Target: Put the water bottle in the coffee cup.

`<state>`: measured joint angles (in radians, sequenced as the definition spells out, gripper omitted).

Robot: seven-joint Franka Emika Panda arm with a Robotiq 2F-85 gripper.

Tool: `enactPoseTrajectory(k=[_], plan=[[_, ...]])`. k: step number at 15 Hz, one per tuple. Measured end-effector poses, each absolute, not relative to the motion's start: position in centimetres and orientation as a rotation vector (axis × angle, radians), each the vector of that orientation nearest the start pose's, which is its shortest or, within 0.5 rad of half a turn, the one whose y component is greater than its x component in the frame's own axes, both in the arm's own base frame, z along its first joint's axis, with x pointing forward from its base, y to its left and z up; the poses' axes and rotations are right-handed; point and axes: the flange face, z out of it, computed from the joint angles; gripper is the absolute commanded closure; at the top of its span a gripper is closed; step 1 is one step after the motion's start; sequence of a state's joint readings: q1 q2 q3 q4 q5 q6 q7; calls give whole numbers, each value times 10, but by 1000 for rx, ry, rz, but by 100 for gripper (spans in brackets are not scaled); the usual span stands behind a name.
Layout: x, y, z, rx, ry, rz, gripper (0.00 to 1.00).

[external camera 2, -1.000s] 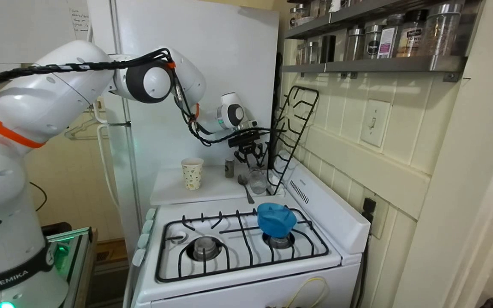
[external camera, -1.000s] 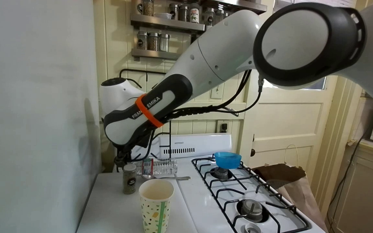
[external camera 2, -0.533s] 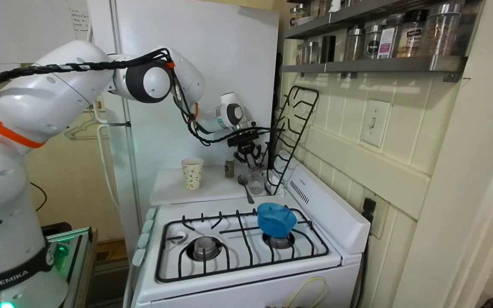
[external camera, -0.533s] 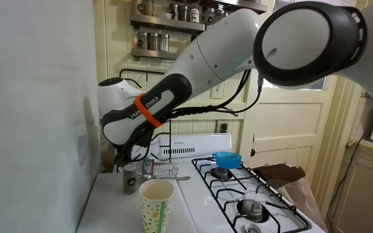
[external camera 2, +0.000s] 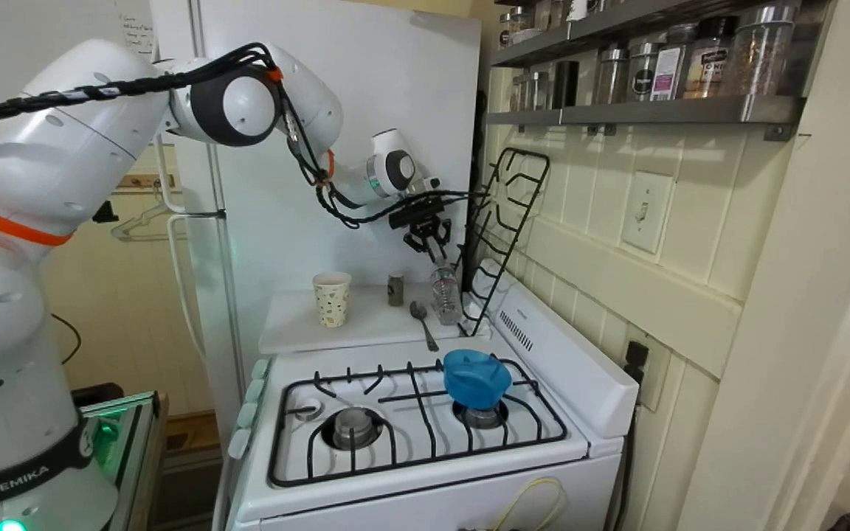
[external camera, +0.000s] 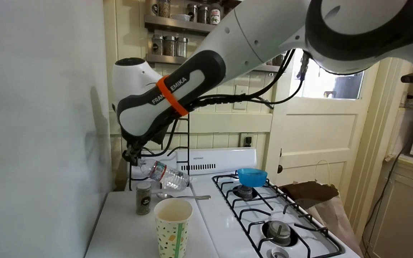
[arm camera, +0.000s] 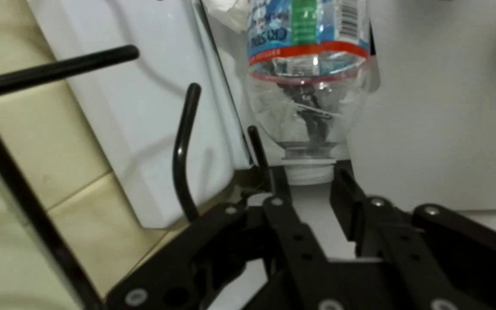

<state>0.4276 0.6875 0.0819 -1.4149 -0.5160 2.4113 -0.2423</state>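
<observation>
Within end effector point(arm camera: 310, 177), bottle point(external camera: 165, 174) aslant, cap point(arm camera: 308, 173) uppermost

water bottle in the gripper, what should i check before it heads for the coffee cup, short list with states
1. Gripper shut on the water bottle at its cap: ok.
2. Base lifted free: cannot tell; any gap beneath is unclear.
3. Water bottle upright, base down: not ok; it slants, base lower than cap.
4. Coffee cup upright, mouth open: ok.
5. Route clear of the spice jar: cannot tell; in an exterior view it stands between water bottle and coffee cup.
6. Gripper clear of the leaning black grate: cannot tell; its rods are close in the wrist view.
</observation>
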Motion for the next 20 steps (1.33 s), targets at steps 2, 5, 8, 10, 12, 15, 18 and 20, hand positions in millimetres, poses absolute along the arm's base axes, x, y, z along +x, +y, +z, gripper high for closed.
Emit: enactPoseTrajectory(k=[2, 5, 8, 10, 12, 15, 18, 20], plan=[[659, 346, 349, -2938, -1654, -671, 93], [649, 333, 371, -2949, -1596, -727, 93], [637, 317, 384, -2963, -1577, -746, 93], [629, 306, 391, -2976, -1554, -755, 93], [622, 294, 396, -2988, -1522, -768, 93], [612, 277, 406, -3013, -1467, -791, 93], [603, 259, 410, -3048, -1429, -784, 93], [598, 249, 410, -3063, -1415, -769, 45]])
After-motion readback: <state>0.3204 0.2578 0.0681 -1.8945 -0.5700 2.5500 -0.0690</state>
